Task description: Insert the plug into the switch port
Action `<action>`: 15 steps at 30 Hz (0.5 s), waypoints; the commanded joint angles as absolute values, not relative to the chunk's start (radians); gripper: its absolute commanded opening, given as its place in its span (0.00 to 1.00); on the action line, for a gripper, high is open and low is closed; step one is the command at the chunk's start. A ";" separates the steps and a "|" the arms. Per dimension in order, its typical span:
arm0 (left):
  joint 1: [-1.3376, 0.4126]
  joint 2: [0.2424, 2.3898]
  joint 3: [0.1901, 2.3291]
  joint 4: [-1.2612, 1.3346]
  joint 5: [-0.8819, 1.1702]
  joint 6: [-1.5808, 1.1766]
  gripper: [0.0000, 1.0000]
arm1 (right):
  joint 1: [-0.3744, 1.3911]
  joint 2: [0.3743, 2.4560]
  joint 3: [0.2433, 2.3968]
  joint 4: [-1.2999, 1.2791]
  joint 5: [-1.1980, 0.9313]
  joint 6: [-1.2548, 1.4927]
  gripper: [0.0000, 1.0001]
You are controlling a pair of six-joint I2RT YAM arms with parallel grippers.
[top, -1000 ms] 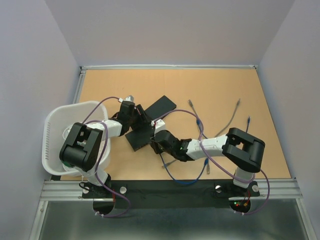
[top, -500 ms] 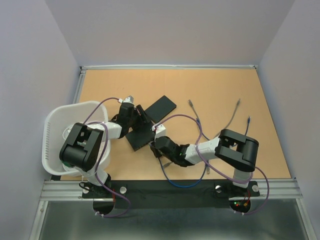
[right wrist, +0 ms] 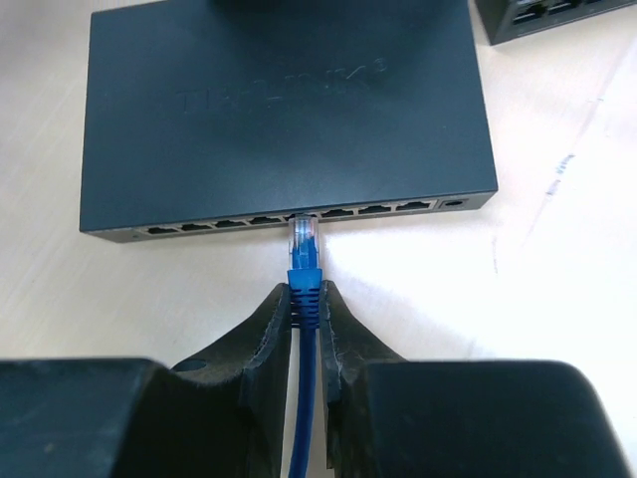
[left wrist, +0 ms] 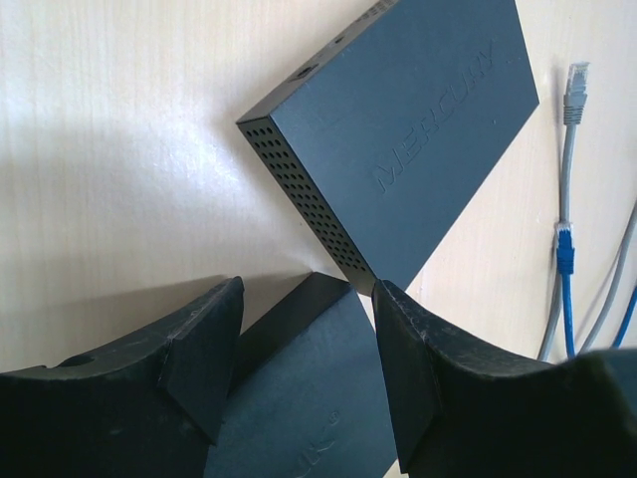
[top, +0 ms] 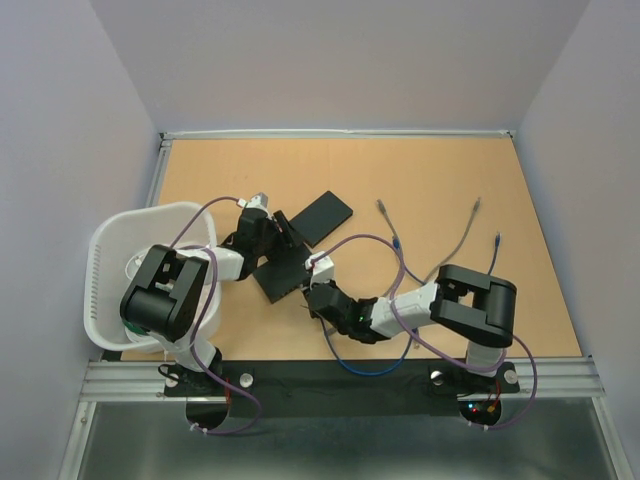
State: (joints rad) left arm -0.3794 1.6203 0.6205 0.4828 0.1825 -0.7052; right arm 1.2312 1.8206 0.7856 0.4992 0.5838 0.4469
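A black switch (top: 285,275) lies left of centre, its row of ports (right wrist: 289,218) facing my right gripper (right wrist: 306,291). That gripper (top: 313,292) is shut on the blue boot of the plug (right wrist: 303,261). The plug's clear tip (right wrist: 302,237) sits right at the mouth of a middle port, lined up with it and barely entering. My left gripper (top: 272,238) is at the switch's far end. Its fingers (left wrist: 204,349) straddle a corner of the switch (left wrist: 309,398) and press its edges.
A second black switch (top: 325,212) (left wrist: 398,129) lies just beyond the first. Loose grey and blue cables (top: 465,235) are spread across the right half of the table. A white basket (top: 110,270) stands at the left edge. The blue cable (top: 365,368) loops toward the near edge.
The right arm has folded lower and its gripper with the plug has shifted slightly toward the near edge, still by the port row. The left arm has not moved.
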 commanded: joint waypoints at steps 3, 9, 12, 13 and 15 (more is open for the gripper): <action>-0.420 1.684 0.529 0.219 0.307 -0.726 0.66 | 1.229 1.749 0.781 0.687 0.741 0.419 0.00; -0.422 1.686 0.529 0.219 0.304 -0.726 0.66 | 1.242 1.753 0.793 0.698 0.744 0.403 0.00; -0.422 1.687 0.526 0.225 0.304 -0.724 0.66 | 1.250 1.746 0.796 0.701 0.759 0.399 0.00; -0.422 1.687 0.526 0.227 0.304 -0.724 0.66 | 1.252 1.743 0.795 0.701 0.759 0.400 0.00; -0.422 1.687 0.526 0.227 0.305 -0.724 0.66 | 1.252 1.749 0.793 0.703 0.765 0.400 0.00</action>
State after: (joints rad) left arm -0.3794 1.6211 0.6079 0.5064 0.2039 -0.7082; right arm 1.2568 1.7969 0.7635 0.5426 0.6659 0.4080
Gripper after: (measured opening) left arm 0.665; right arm 0.195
